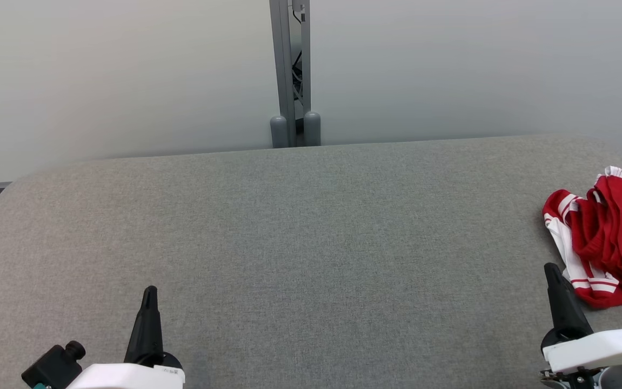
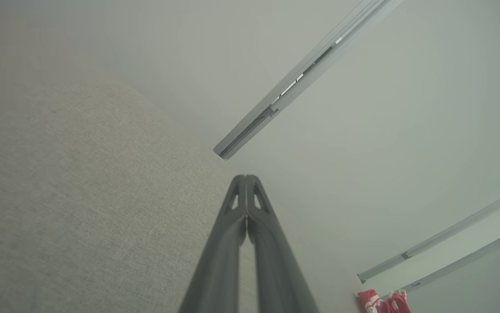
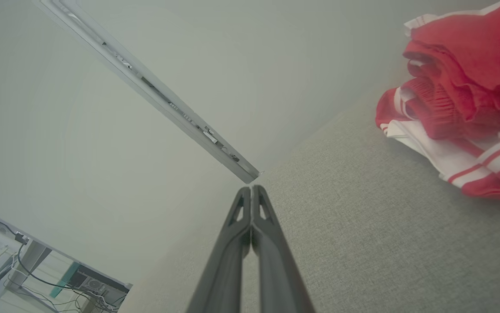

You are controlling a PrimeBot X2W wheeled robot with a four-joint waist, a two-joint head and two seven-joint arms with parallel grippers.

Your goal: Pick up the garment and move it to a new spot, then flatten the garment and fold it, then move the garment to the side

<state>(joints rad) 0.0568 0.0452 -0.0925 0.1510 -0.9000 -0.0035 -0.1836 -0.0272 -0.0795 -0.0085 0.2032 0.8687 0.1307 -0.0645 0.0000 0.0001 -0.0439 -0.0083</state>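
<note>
Red garment (image 1: 613, 232) crumpled at right edge | grey tabletop (image 1: 300, 227) broad leftward

The garment (image 1: 619, 227) at the table's (image 1: 289, 243) right edge is bright red with white, red-striped bands, the table flecked grey fabric, the wall (image 1: 127, 81) behind pale grey.

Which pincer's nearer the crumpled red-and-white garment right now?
Right. The right pincer sits shut just left of the crumpled red-and-white garment, empty. The left pincer is far off across the grey fabric surface, also shut.
</note>
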